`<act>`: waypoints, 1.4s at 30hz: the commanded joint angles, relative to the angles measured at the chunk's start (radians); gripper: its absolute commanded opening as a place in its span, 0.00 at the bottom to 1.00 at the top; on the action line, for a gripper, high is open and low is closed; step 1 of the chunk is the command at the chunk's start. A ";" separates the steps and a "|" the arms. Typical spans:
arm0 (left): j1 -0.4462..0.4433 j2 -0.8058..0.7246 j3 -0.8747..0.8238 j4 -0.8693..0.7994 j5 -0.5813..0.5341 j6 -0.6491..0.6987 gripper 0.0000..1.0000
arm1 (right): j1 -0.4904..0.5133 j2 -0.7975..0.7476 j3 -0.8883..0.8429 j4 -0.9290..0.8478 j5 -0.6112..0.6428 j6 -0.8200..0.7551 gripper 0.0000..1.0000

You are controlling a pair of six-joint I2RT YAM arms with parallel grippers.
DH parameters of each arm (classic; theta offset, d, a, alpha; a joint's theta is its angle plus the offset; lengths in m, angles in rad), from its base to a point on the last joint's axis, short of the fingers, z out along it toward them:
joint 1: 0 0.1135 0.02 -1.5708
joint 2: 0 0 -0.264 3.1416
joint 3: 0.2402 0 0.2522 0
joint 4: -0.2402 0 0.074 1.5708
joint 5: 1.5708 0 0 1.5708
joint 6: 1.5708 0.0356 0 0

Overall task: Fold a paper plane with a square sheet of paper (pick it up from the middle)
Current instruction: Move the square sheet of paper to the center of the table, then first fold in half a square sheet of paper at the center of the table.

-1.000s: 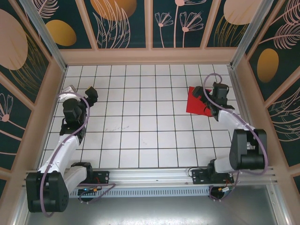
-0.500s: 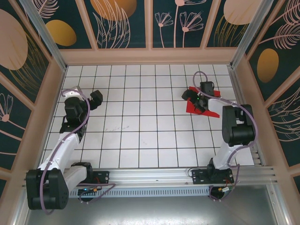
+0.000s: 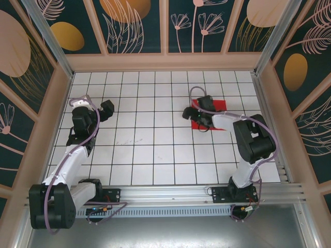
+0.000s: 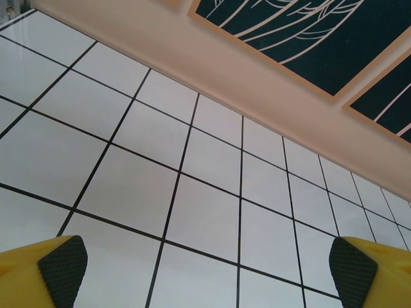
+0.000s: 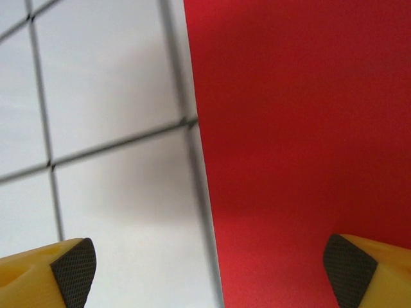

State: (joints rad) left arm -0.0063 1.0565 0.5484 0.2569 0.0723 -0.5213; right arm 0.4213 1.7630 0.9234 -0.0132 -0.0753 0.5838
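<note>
Square sheet of paper [image 5: 295,128] on table [image 5: 109,83], right tool [image 5: 205,266] splayed above

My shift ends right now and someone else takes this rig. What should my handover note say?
Left gripper: open, empty, above bare tiles on the table's left side.
Right gripper: open, empty, low above one edge of the square sheet of paper.
Sheet: flat on the table right of centre, no crease visible.
Done: nothing folded.
Left: grasp the sheet at its middle, then do all the folds.
</note>
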 commanded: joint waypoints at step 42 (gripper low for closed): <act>0.006 0.104 0.022 0.028 0.164 -0.039 0.99 | 0.166 0.160 0.134 -0.392 0.157 -0.203 0.85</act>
State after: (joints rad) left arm -0.0063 1.1404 0.5503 0.2577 0.1822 -0.5339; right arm 0.5907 1.8473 1.0950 -0.3847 0.1383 0.3912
